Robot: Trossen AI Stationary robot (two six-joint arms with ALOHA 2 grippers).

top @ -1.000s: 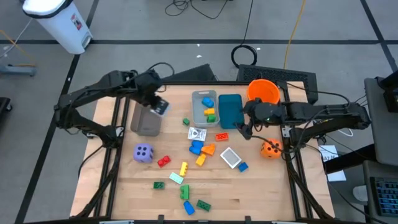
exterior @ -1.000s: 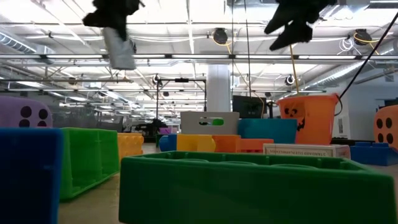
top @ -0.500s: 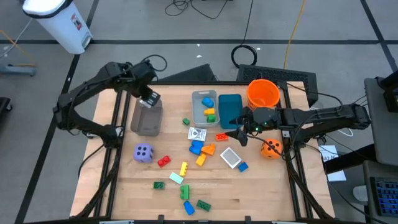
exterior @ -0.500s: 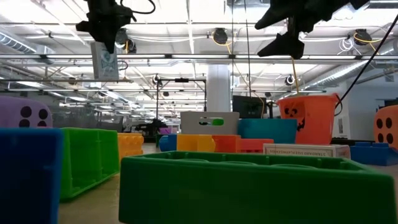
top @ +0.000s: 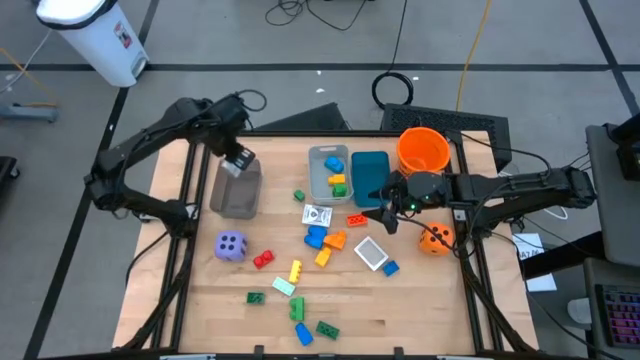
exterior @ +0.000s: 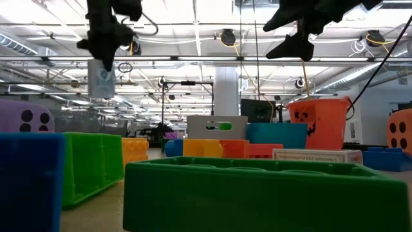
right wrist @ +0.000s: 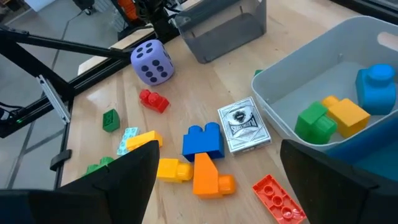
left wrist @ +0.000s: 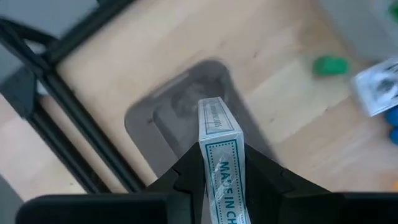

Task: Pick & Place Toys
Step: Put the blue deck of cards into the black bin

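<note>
**Packet over dark grey bin, release pending**

Left end effector [top: 238, 160] poised above the dark grey bin [top: 237, 192] at the worktop's [top: 420, 300] left rear, pinching a white printed packet [left wrist: 219, 155] between its fingers. Seen from the left wrist: packet held on edge, teal print facing out, bin interior directly beyond. In the low view, packet [exterior: 102, 78] hanging well above worktop level.

Step in hand, by judgement: placing. Transport looks done. Next move likely calls for lowering toward the bin mouth and spreading the fingers so the packet drops inside rather than on the rim.

Right end effector [top: 392, 212] hovering near the teal bin [top: 370, 178], well above the worktop beside the red brick [top: 356, 220]; fingers spread wide, nothing held. From the right wrist: second packet [right wrist: 244, 132], blue brick [right wrist: 203, 142], orange brick [right wrist: 209, 177] and purple die [right wrist: 152, 62] loose on the wood; light grey bin [right wrist: 292, 93] already holding blue, green and yellow bricks. Orange die [top: 435, 238] at the right edge, more bricks scattered toward the front.

Against a second ago: left end effector shifted from beside the dark grey bin to above it, packet turned from slanted to hanging straight. Right end effector moved down from beside the orange bucket [top: 423, 148] toward the red brick, then barely changed over the last half second. Loose toys unmoved.
</note>
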